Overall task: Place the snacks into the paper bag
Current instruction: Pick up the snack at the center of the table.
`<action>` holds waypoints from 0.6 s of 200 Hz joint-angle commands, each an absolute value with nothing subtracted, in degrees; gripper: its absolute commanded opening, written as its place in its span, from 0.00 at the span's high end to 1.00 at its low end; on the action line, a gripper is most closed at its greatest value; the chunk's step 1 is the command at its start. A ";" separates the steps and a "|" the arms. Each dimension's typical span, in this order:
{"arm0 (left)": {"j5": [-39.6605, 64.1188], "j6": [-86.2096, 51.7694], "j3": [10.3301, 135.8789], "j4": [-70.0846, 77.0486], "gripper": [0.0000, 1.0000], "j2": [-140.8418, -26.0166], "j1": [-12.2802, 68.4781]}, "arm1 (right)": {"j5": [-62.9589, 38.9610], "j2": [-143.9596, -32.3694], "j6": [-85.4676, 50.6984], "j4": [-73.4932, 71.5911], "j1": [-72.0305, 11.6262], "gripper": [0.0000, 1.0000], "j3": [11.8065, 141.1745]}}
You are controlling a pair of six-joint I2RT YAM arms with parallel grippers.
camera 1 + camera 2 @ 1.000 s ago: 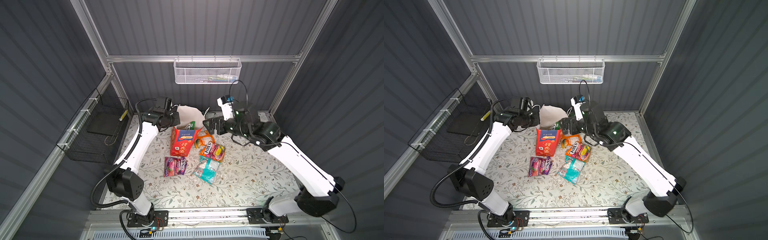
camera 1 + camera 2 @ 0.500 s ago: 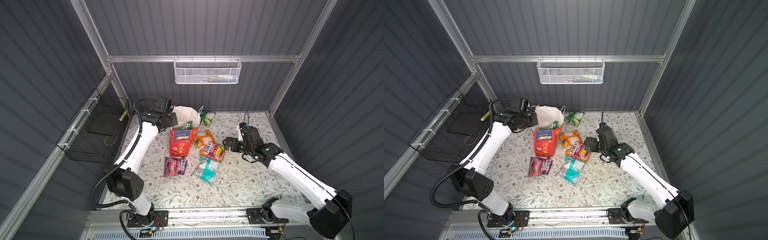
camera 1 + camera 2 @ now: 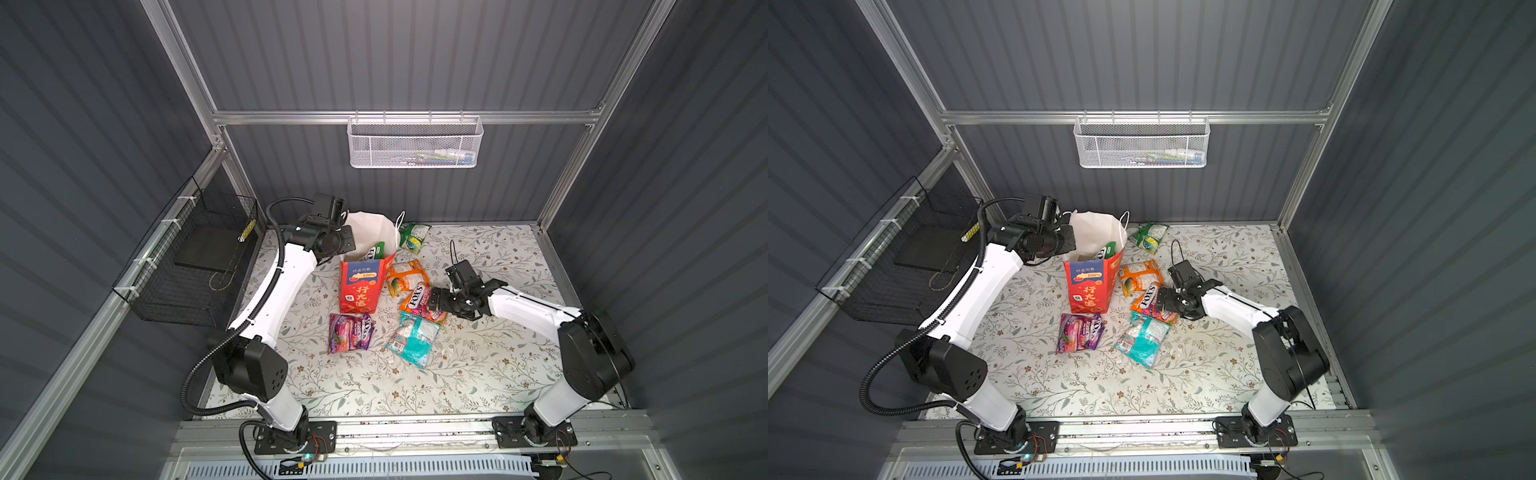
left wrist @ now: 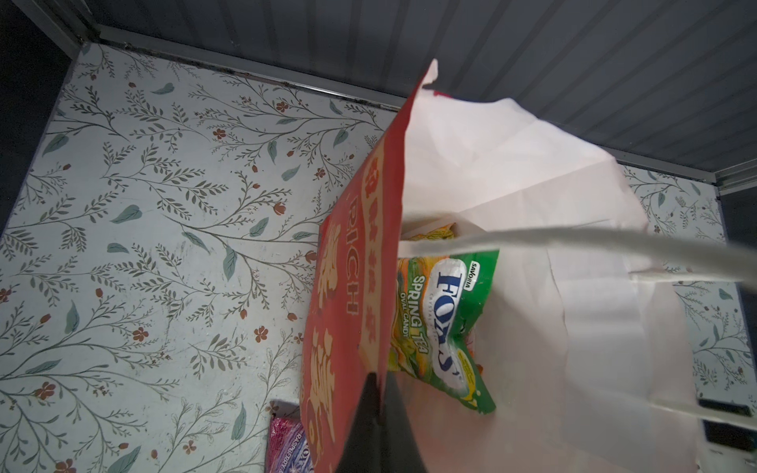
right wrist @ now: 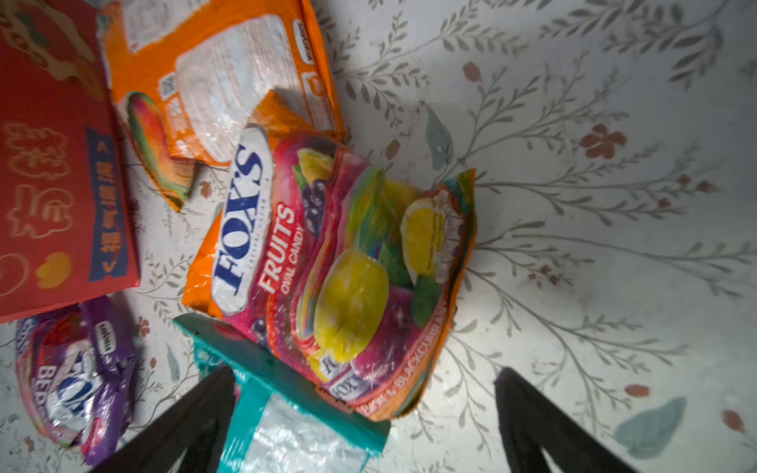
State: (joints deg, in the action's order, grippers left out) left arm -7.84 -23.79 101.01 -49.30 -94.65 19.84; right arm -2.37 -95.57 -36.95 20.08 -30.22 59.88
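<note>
Hovering over fruits packet [image 5: 336,262], right pincer [image 5: 364,374] gapes

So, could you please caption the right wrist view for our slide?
Open right gripper poised over the FOX'S Fruits packet, red paper bag nearby.

We note paper bag [image 3: 359,291] red, white inside; orange packet [image 3: 406,275], purple packet [image 3: 351,332], teal packet [image 3: 415,345], green packet [image 3: 413,237]; tabletop [image 3: 478,365] pale, leafy floral print.
</note>
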 commanded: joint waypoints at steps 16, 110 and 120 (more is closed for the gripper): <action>-5.81 -23.99 102.04 -49.65 1.00 -94.92 20.08 | -1.47 -99.59 -39.88 20.74 -30.05 0.01 63.62; -3.65 -23.99 101.83 -48.96 1.00 -95.01 20.13 | 3.32 -108.25 -42.29 26.48 -29.99 0.01 70.79; -3.45 -24.08 101.76 -48.89 1.00 -95.01 20.13 | 3.36 -109.32 -42.19 27.38 -30.00 0.01 71.92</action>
State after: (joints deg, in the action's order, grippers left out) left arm -5.23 -23.79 101.01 -48.80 -94.65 19.84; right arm 1.72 -107.13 -41.60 24.05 -30.09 69.10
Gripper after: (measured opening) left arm 0.049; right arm 0.991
